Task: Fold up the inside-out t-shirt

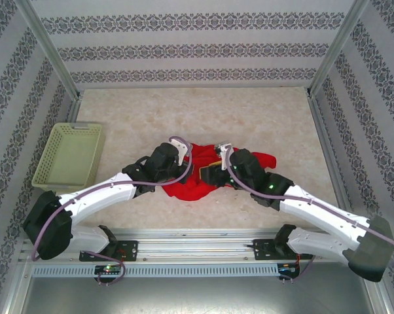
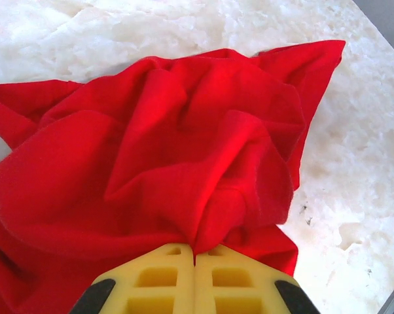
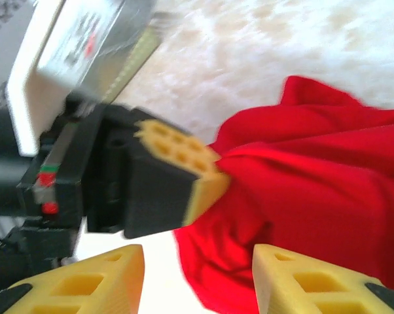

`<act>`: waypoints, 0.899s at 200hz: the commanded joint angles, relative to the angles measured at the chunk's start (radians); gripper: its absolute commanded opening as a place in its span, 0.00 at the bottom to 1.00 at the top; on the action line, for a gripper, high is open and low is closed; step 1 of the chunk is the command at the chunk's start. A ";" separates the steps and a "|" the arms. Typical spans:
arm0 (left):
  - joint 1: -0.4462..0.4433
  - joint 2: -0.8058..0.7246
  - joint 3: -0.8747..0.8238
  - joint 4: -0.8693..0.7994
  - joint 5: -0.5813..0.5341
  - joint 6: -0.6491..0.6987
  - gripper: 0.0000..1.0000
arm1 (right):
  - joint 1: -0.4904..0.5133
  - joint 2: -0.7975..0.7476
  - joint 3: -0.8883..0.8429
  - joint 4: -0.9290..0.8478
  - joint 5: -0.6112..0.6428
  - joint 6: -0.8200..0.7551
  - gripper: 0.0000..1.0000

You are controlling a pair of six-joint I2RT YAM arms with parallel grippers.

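Note:
The inside-out t-shirt (image 1: 198, 184) lies crumpled in a red heap at the middle of the table, between my two wrists. In the left wrist view the t-shirt (image 2: 184, 150) is a mass of folds, and my left gripper (image 2: 196, 251) is shut on a pinched ridge of its cloth. My right gripper (image 3: 198, 265) stands open, its yellow fingers (image 3: 295, 278) apart with nothing between them and the t-shirt (image 3: 315, 190) beyond their tips. The left gripper's yellow fingertip (image 3: 207, 180) shows just beyond, biting the cloth. From above, both grippers meet over the shirt's left half.
A pale green basket (image 1: 69, 157) stands at the left of the marble-patterned table (image 1: 203, 118). Patterned walls close in the back and sides. The metal rail with the arm bases (image 1: 197, 252) runs along the near edge.

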 commanded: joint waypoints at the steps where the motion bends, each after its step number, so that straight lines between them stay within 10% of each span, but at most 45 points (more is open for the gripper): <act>1: 0.016 -0.009 0.027 -0.004 0.009 -0.005 0.00 | 0.028 0.100 -0.051 0.137 -0.047 0.050 0.45; 97: 0.025 -0.033 -0.015 -0.004 -0.004 -0.014 0.00 | -0.031 0.381 0.066 0.069 0.205 0.035 0.30; 180: 0.028 -0.039 -0.023 0.009 -0.009 -0.010 0.00 | -0.042 0.556 0.163 0.010 0.290 0.021 0.39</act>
